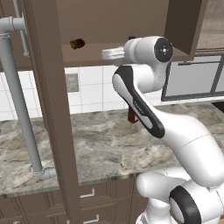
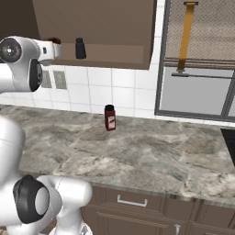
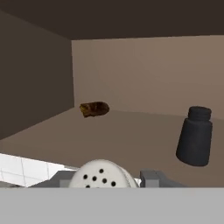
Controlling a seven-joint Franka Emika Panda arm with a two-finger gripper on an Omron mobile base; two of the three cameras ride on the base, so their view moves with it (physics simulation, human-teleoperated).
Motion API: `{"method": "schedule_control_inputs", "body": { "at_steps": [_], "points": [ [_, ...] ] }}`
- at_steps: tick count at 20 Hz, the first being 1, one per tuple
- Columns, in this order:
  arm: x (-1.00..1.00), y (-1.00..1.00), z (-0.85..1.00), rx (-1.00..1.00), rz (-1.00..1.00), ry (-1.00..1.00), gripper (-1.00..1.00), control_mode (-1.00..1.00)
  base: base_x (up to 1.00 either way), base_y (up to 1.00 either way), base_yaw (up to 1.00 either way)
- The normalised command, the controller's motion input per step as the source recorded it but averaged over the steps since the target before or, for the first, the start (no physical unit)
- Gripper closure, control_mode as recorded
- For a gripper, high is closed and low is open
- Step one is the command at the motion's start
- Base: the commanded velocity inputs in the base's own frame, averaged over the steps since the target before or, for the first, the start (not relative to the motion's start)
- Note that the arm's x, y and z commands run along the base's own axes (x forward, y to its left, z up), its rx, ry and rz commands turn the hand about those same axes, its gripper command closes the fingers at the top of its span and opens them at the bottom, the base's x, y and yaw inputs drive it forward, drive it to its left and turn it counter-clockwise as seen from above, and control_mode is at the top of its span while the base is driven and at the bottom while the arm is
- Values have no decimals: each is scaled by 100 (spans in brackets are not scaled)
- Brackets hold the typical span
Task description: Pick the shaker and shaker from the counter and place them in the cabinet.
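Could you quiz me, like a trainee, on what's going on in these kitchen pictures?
1. True or false: the black shaker already stands inside the cabinet.
2. What is the hand carrying? A) the dark red bottle B) a pale shaker with holes in its top C) nothing
3. Where does the dark red bottle stand?

Key
1. True: it stands upright on the cabinet's base board, to the right of the small brown object in the hand view.
2. B: the pale shaker sits between the fingers, at the cabinet's opening.
3. On the counter, near the tiled wall.
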Motion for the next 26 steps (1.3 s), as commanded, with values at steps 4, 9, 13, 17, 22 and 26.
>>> {"method": "schedule_control_inputs", "body": {
  "at_steps": [4,9,13,17,22,26],
  "points": [
    [23,0,-16,6,0,0,100,-100,0,0,0],
    [15,0,0,2,0,0,100,-100,0,0,0],
    [12,0,9,2,0,0,100,-100,0,0,0],
    [26,0,0,3,0,0,100,-100,0,0,0],
    [28,0,0,3,1,3,100,-100,0,0,0],
    [36,0,0,9,1,16,100,-100,0,0,0]
  ]
}}
